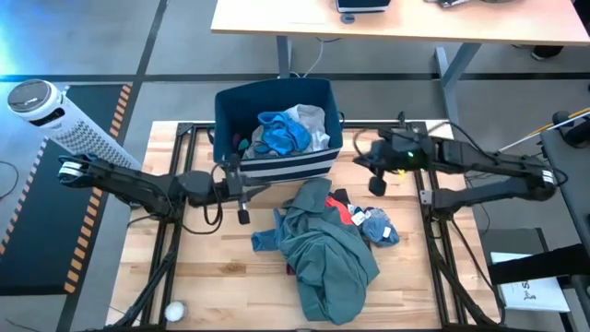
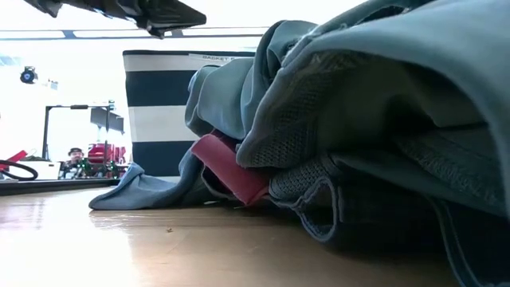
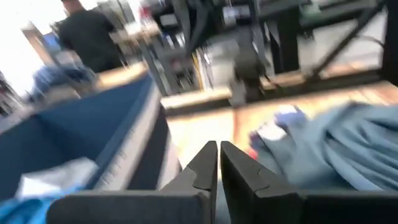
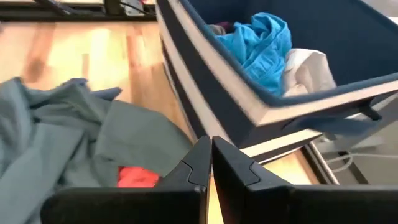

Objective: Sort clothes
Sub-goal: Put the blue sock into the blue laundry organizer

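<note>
the large teal-green fabric garment lies crumpled in a heap on the wooden slatted table, just in front of the navy fabric bin with white stripes. tucked against the heap are a small red piece of cloth and a small blue-and-white piece, with a dark piece showing under the heap's edge. inside the bin a bright blue crumpled garment and a white soft garment already rest side by side.

the left gripper hangs near the bin's front corner, just beside the heap, its fingers pressed together and holding nothing. the right gripper hovers at the bin's other front corner, near the small pieces, its fingers likewise pressed together and empty.

the teal garment looks light, limp and bulky; it would likely sag and drag other pieces along if lifted by an edge. a raised fold near the top of the heap seems the best place to pinch, since it gives thickness to bite on. the small red and blue pieces should come away easily, pinched at a free corner.
</note>
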